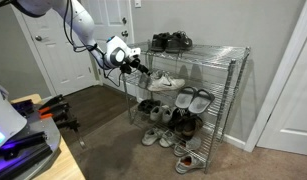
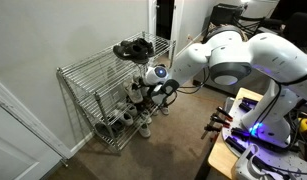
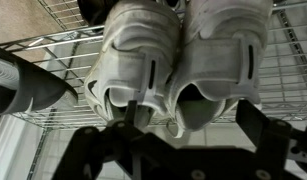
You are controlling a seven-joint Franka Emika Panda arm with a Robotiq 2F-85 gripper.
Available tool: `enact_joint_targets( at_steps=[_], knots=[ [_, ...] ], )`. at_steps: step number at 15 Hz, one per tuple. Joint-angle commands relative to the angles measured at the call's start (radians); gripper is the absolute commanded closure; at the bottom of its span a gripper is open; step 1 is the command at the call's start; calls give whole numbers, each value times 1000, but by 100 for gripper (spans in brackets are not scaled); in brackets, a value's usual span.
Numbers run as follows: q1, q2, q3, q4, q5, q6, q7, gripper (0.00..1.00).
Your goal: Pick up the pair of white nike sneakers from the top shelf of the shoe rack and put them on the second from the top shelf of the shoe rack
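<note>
The pair of white sneakers lies side by side on a wire shelf, heels toward the wrist camera. In an exterior view the white sneakers sit on the second shelf from the top of the shoe rack. My gripper is at that shelf's open end, right by the heels. In the wrist view the gripper is open, with its dark fingers spread on either side of one sneaker's heel. My gripper also shows beside the rack.
A pair of dark shoes stands on the top shelf, also seen in the other exterior view. Several shoes and sandals fill the lower shelves and the floor. A white door and walls flank the rack.
</note>
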Motion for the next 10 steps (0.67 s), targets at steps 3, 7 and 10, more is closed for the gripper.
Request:
enact_joint_targets(
  at_steps=[3,7,10],
  knots=[
    [37,-149,40,-263,29,105,-89,0],
    [20,-261,115,-449,14,161,-181,0],
    [1,-340,152,-564,4,140,-234,0]
  ],
)
